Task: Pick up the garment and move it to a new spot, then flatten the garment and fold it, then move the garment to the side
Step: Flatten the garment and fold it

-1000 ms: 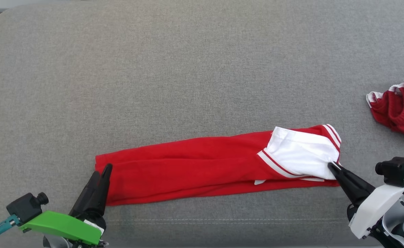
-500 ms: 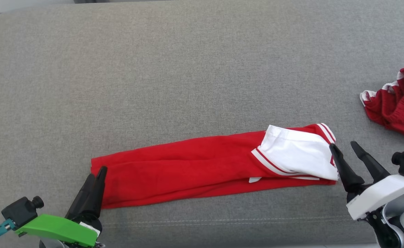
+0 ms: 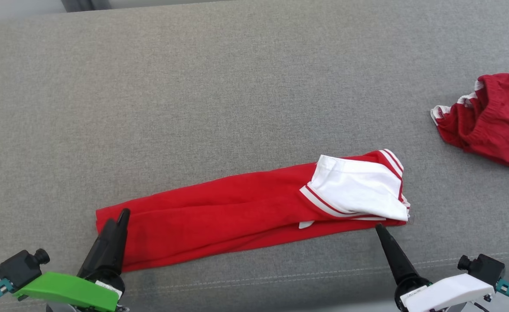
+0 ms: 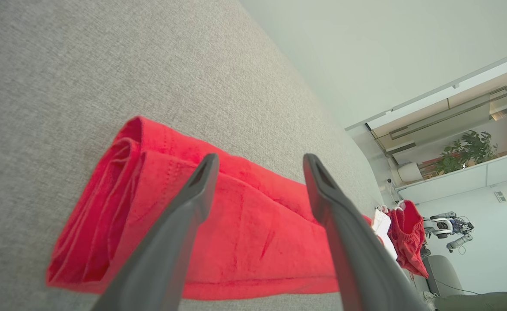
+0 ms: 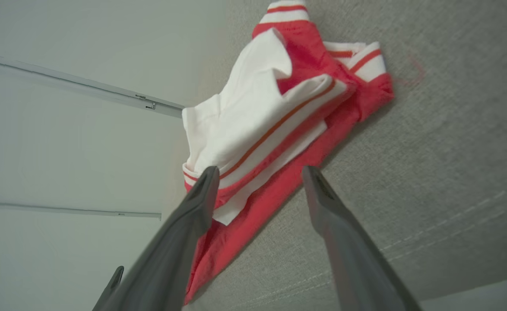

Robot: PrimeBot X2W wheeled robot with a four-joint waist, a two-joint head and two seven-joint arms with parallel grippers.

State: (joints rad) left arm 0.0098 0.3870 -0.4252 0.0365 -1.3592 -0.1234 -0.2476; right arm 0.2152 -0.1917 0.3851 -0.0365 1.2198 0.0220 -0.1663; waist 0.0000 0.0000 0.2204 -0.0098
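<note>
The garment is a red top folded into a long strip across the grey cushion, with a white, red-striped part at its right end. My left gripper stands open with its fingertips over the strip's left end; in the left wrist view the gripper has red cloth showing behind its parted fingers. My right gripper sits just in front of the right end, apart from it. In the right wrist view this gripper is open and empty, facing the white part.
A second red garment lies crumpled at the cushion's right side. A stitched seam runs along the cushion near its front edge. Bare grey fabric stretches behind and to the left of the strip.
My right gripper opened, let go of the white end and drew back toward the front edge. The camera shifted, so the whole picture has slid. The left gripper stayed open at the left end.
</note>
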